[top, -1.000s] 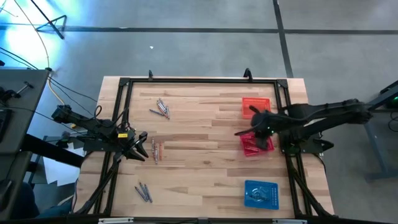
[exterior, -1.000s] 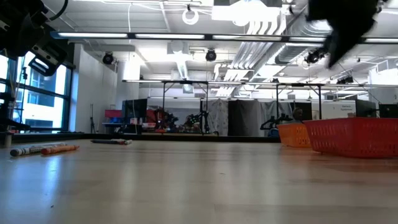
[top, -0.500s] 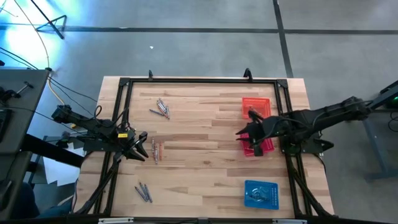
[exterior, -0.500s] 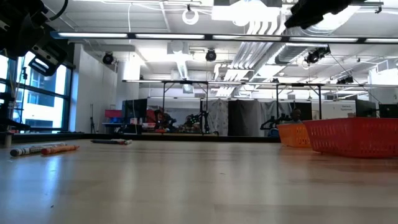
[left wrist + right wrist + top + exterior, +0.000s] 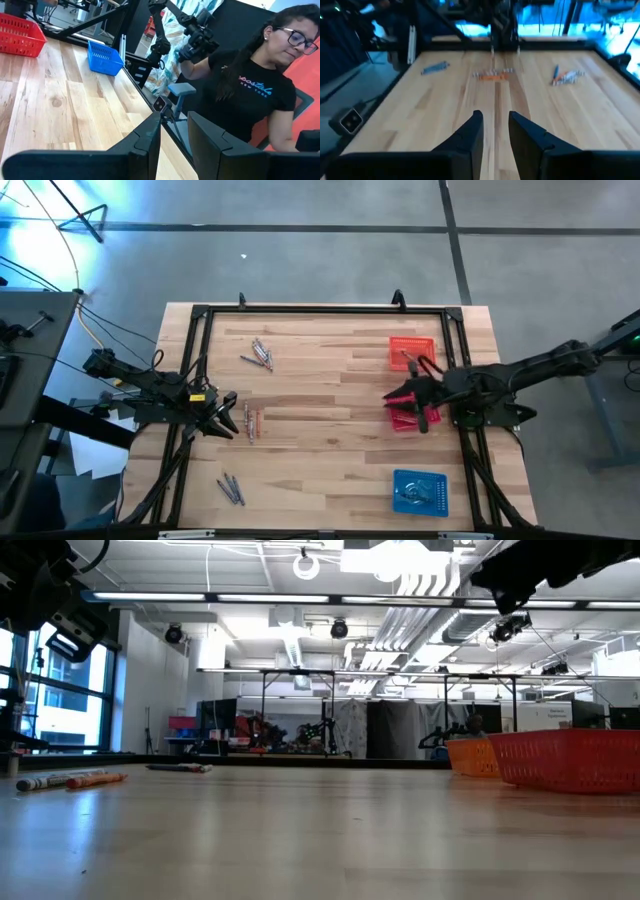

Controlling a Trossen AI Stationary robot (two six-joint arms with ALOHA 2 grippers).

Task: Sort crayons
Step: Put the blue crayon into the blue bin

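Crayons lie on the wooden table in three small heaps: grey ones at the far left (image 5: 258,355), grey and orange ones (image 5: 250,422) right in front of my left gripper (image 5: 226,416), and grey ones near the front left (image 5: 232,488). My left gripper is open by a narrow gap and empty (image 5: 174,142). My right gripper (image 5: 398,394) hangs over the red basket (image 5: 412,414), points level toward the table's left, and is open by a narrow gap and empty (image 5: 494,131). The heaps show far off in the right wrist view (image 5: 492,75).
An orange basket (image 5: 412,348) stands behind the red one, and a blue basket (image 5: 420,490) at the front right. A black frame (image 5: 300,310) runs along the table's edges. A person (image 5: 250,85) sits beyond the table's near edge.
My right gripper has risen over the red basket and tipped from pointing down to pointing level toward the table's left, while its fingers have moved a little that way too.
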